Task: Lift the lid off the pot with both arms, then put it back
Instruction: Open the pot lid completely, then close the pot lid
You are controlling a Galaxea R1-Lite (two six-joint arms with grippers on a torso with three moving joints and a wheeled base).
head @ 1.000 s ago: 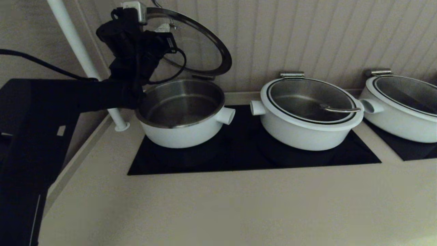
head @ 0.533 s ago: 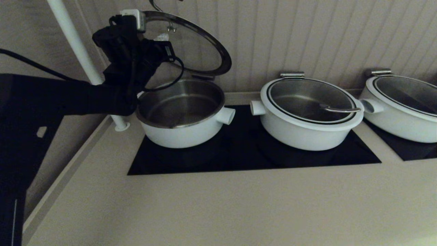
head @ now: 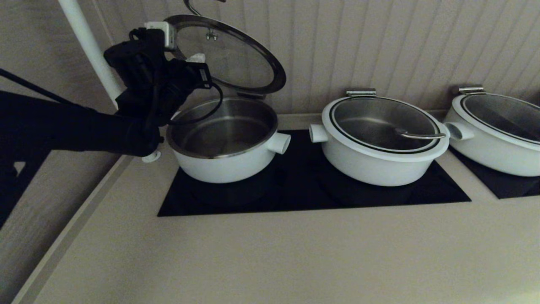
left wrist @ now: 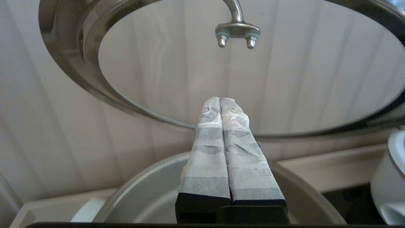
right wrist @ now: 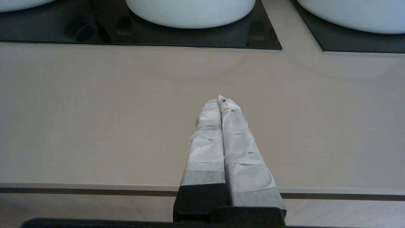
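Observation:
The left white pot [head: 223, 164] stands open on the black cooktop [head: 295, 194]. Its glass lid [head: 236, 55] with a steel rim is tipped up behind the pot, near the wall. My left gripper [head: 197, 58] is shut and empty, just in front of the lid's underside and above the pot's near-left rim. In the left wrist view the shut gripper [left wrist: 220, 99] points at the lid's glass [left wrist: 300, 79], below the handle bracket [left wrist: 237, 31], with the pot's rim [left wrist: 139, 183] beneath. My right gripper [right wrist: 221, 100] is shut and empty, low over the counter's front part.
A second white pot [head: 382, 164] with its lid down sits on the right half of the cooktop. A third pot [head: 493, 147] sits at the far right. A white pole [head: 90, 55] rises left of the open pot. The panelled wall is close behind.
My left arm has drawn back to the left and lower, away from the lid. The lid stays tipped up. The pots have not moved.

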